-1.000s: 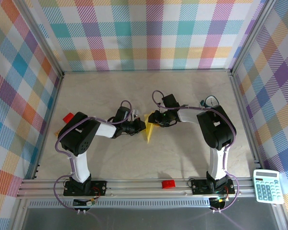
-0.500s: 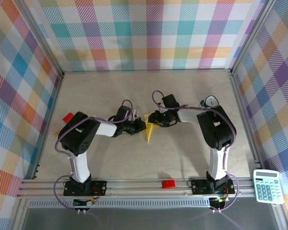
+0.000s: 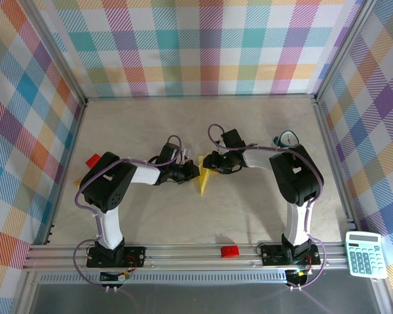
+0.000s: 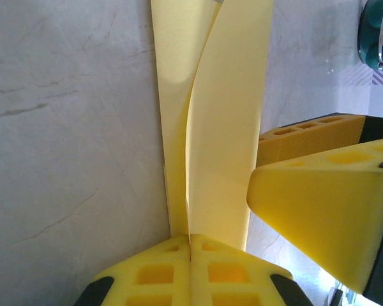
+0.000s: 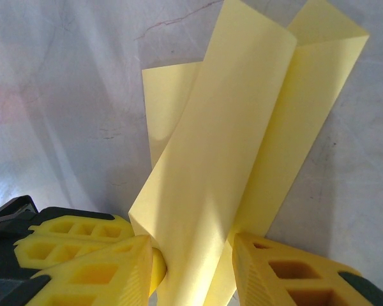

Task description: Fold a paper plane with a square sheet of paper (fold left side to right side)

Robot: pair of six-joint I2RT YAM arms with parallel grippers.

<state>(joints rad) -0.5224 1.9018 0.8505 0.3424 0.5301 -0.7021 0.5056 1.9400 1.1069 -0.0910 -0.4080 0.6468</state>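
The square sheet of paper (image 3: pixel 202 182) is yellow and partly folded lengthwise, lying mid-table with one long flap standing up. In the left wrist view the paper (image 4: pixel 223 115) runs straight away from my left gripper (image 4: pixel 190 237), whose fingers are pressed together on the near end of the raised flap. My left gripper (image 3: pixel 191 171) sits at the paper's left side. My right gripper (image 3: pixel 208 165) is at its upper right; it (image 5: pixel 191 245) stands open, with the tented paper (image 5: pixel 242 127) passing between its fingers (image 4: pixel 319 210).
A red brick (image 3: pixel 230 251) lies on the front rail and another (image 3: pixel 92 160) near the left wall. A calculator (image 3: pixel 365 254) sits outside the frame at the lower right. A teal object (image 3: pixel 288 139) lies by the right arm.
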